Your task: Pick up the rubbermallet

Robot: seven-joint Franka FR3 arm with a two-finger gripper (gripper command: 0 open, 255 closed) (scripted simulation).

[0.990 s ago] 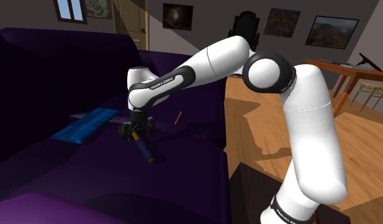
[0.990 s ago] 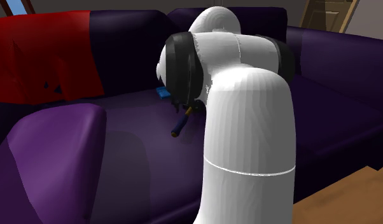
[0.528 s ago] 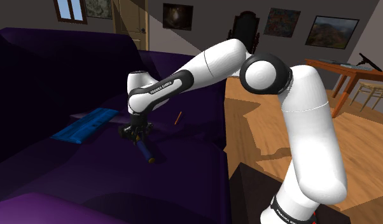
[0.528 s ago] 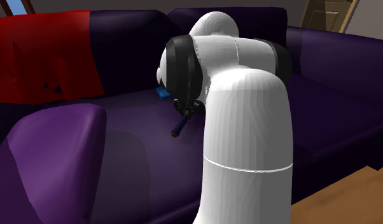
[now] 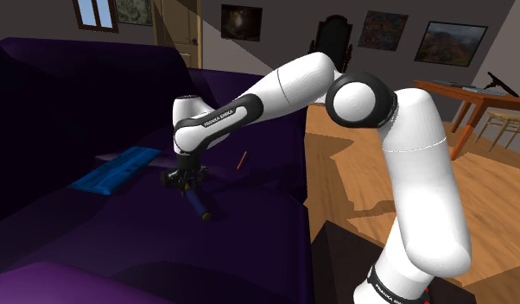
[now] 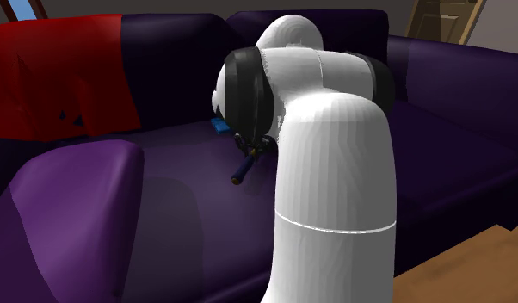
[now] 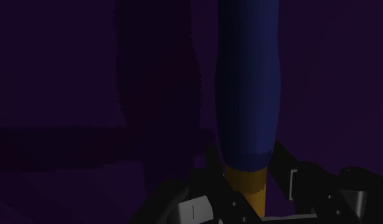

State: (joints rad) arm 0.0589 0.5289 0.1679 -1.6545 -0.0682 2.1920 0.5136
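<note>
- The claw [image 5: 182,180] is clamped on the rubbermallet [image 5: 198,204] at its orange neck, close to the head end.
- The blue handle runs straight out from the claw, slanting down over the purple sofa [image 5: 250,233] seat toward the shoulder view's lower right.
- The head is hidden behind the claw, and I can't tell whether the handle's tip touches the cushion.

Purple sofa [image 5: 250,250]. The seat carries a mallet [image 5: 198,205], its blue handle slanting down over the cushion. A flat blue board [image 5: 116,170] lies towards the shoulder view's left. A small orange stick [image 5: 242,160] lies near the mallet. A red cloth [image 6: 68,77] is draped over the backrest.
</note>
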